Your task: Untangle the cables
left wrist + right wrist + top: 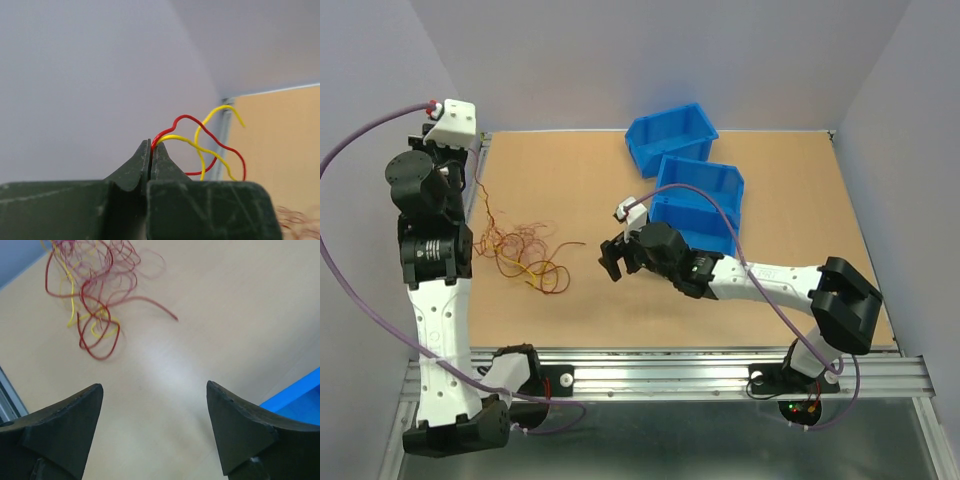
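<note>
The left gripper (151, 148) is pinched tight on 2 strands of the cables (523, 248), 1 red and 1 yellow, which curl out beside its tips against the grey wall (75, 75). The rest of the tangle lies loose on the left side of the table (590, 300), close to the left arm (435, 300), thin red, orange and yellow loops heaped together. The right gripper (155, 385) hangs over bare table to the right of the tangle, jaws spread wide, just in front of a blue bin (698, 192) with a 2nd bin (670, 133) behind it.
</note>
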